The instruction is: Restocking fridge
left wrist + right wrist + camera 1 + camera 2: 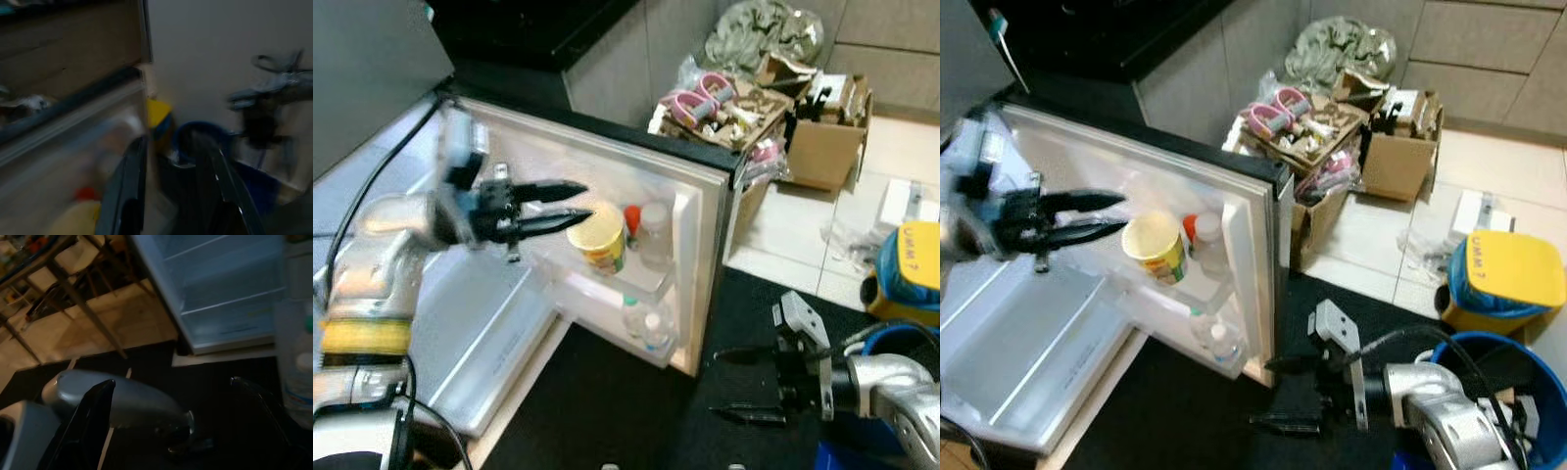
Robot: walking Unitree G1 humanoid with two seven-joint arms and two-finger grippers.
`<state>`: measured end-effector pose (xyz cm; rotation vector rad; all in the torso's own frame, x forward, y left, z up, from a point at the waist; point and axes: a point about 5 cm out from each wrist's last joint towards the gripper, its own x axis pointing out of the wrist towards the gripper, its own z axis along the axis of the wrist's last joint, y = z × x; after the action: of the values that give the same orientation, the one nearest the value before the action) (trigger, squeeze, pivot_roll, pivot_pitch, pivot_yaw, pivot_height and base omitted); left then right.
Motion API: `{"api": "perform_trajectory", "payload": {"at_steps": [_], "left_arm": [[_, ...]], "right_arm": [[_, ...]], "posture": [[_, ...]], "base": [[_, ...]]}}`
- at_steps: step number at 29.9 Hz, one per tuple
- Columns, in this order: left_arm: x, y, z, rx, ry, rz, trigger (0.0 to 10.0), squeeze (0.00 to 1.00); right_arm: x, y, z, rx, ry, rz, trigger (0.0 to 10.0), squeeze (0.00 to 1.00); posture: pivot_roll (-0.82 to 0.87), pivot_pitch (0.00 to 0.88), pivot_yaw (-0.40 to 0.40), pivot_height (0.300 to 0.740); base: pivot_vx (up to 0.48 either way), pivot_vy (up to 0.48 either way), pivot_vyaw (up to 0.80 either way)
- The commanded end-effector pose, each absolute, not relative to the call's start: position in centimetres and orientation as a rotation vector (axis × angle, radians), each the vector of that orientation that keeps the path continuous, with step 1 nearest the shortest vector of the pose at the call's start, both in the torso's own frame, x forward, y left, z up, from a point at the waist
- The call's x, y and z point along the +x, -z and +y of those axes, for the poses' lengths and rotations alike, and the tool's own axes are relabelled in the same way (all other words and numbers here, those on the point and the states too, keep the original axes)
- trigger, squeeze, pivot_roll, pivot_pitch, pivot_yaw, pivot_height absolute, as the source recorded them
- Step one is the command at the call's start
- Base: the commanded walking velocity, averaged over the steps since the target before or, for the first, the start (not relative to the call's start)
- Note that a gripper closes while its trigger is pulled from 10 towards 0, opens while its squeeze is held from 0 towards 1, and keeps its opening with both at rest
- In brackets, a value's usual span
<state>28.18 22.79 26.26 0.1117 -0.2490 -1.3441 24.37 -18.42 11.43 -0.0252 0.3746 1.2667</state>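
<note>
The small white fridge (489,323), with its black top and its door (607,196) swung wide, stands open in front of me, bare glass shelves just under my left arm. The biggest risk I see is that door: my left pincer (570,208) reaches along its inner face, and a careless sweep could swing it into the pile of cardboard boxes (773,117) behind it, or rattle everything on its racks.

Next comes the yellow plastic tub with no lid (599,238), sitting in the upper door rack. My left fingers are parted, holding nothing, and the tips lie just beside the tub's rim, perhaps touching; I cannot tell. A nudge from there could tip it off the rack or against the red-capped bottle (632,221) and the clear jar (654,233) just beyond it.

Lower down in the door, two small clear bottles (646,323) stand well below my left pincer.

My right pincer (737,386) hangs spread and empty over the dark mat (607,411), near the door's outer edge.
</note>
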Motion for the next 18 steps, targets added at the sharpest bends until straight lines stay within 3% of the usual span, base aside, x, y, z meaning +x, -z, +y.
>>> {"api": "perform_trajectory", "payload": {"at_steps": [1, 3, 4, 9, 16, 17, 18], "left_arm": [[27.1, -25.5, 24.4, 0.03, 1.316, -0.245, 10.0, 0.0], [26.7, -24.4, 25.1, -0.029, 1.277, -0.231, 10.0, 0.0], [25.9, -21.6, 26.4, -0.144, 1.193, -0.189, 10.0, 0.0], [23.9, -15.4, 28.4, -0.411, 1.006, -0.08, 10.0, 0.0], [22.1, -9.3, 29.0, -0.58, 0.792, 0.071, 10.0, 0.0], [21.0, -4.3, 29.3, -0.654, 0.586, 0.239, 10.0, 0.0], [21.0, -4.3, 29.3, -0.654, 0.586, 0.239, 10.0, 0.0]], "right_arm": [[24.5, -10.4, -19.2, -0.026, -1.209, 0.391, 10.0, 0.0], [24.7, -10.0, -19.4, -0.023, -1.189, 0.396, 10.0, 0.0], [24.9, -9.3, -20.0, -0.002, -1.143, 0.404, 10.0, 0.0], [25.7, -7.3, -21.2, -0.002, -0.989, 0.428, 10.0, 0.0], [26.0, -4.7, -22.2, 0.03, -0.827, 0.473, 10.0, 0.0], [26.0, -2.9, -23.0, 0.038, -0.676, 0.509, 10.0, 0.0], [26.0, -2.9, -23.0, 0.038, -0.676, 0.509, 10.0, 0.0]], "posture": [[-0.03, 0.133, 0.081, 0.74], [-0.03, 0.133, 0.081, 0.74], [-0.02, 0.134, 0.078, 0.74], [-0.01, 0.13, 0.073, 0.74], [-0.01, 0.123, 0.067, 0.74], [-0.01, 0.112, 0.06, 0.74], [-0.01, 0.112, 0.06, 0.74]], "base": [[0.0, 0.0, 0.0], [0.0, 0.0, 0.0], [0.0, 0.0, 0.0], [0.0, 0.0, 0.0], [0.0, 0.0, 0.0], [0.0, 0.0, 0.0], [0.0, 0.0, 0.0]]}}
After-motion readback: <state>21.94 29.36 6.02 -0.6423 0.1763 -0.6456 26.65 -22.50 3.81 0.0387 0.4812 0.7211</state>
